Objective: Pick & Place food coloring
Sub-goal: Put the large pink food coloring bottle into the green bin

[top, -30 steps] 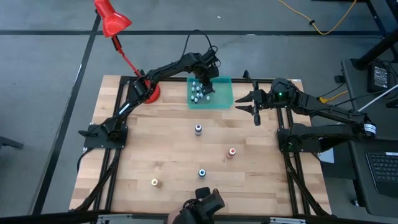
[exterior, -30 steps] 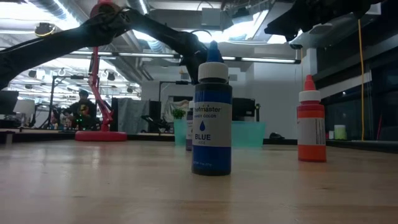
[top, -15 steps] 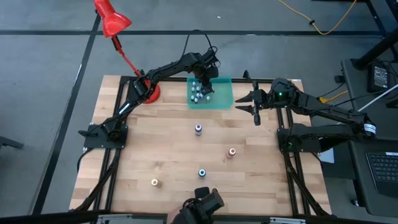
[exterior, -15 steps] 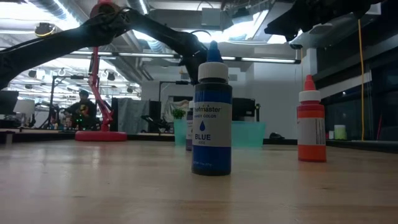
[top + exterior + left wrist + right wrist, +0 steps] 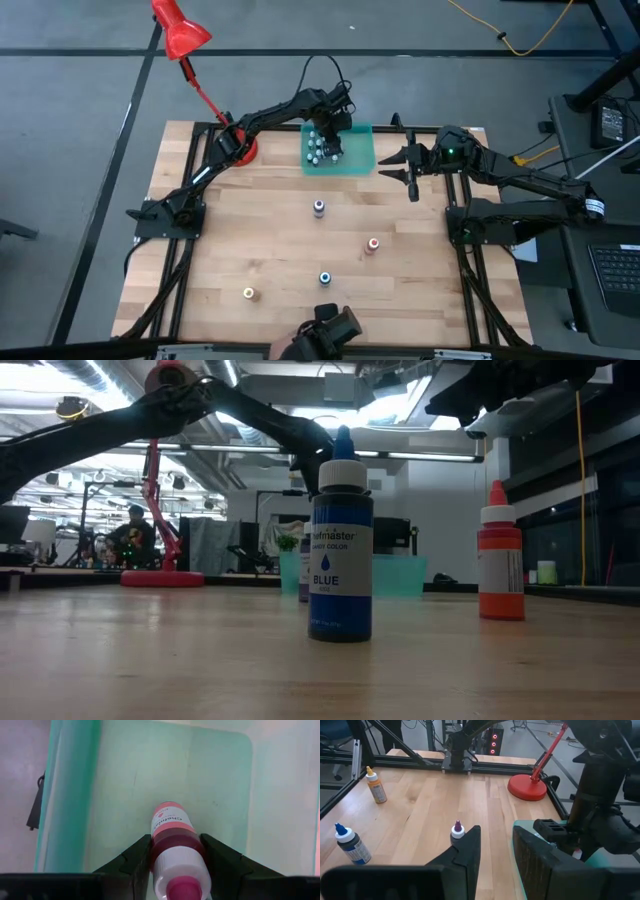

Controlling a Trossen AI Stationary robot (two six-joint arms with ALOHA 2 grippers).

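Note:
My left gripper (image 5: 329,132) reaches over the teal tray (image 5: 358,153) at the table's far edge and is shut on a pink food coloring bottle (image 5: 172,842). Several small bottles (image 5: 317,150) stand in the tray's left part. On the bare table stand a purple bottle (image 5: 319,207), a red-orange one (image 5: 372,244), a blue one (image 5: 325,278) and a yellow one (image 5: 248,293). My right gripper (image 5: 410,172) hovers open to the right of the tray, holding nothing. My left gripper pinches the pink bottle's upper body (image 5: 175,851), just below the white shoulder, between its two fingers (image 5: 137,859). The fingers come from above, slanting steeply down. The bottle stands cap-up over the tray's floor; whether its base touches the floor I cannot tell.
A red desk lamp with its base (image 5: 240,148) stands at the far left, beside my left arm. In the low view the blue bottle (image 5: 340,550) and the red-orange bottle (image 5: 500,555) stand nearest. Bare wood lies between the scattered bottles.

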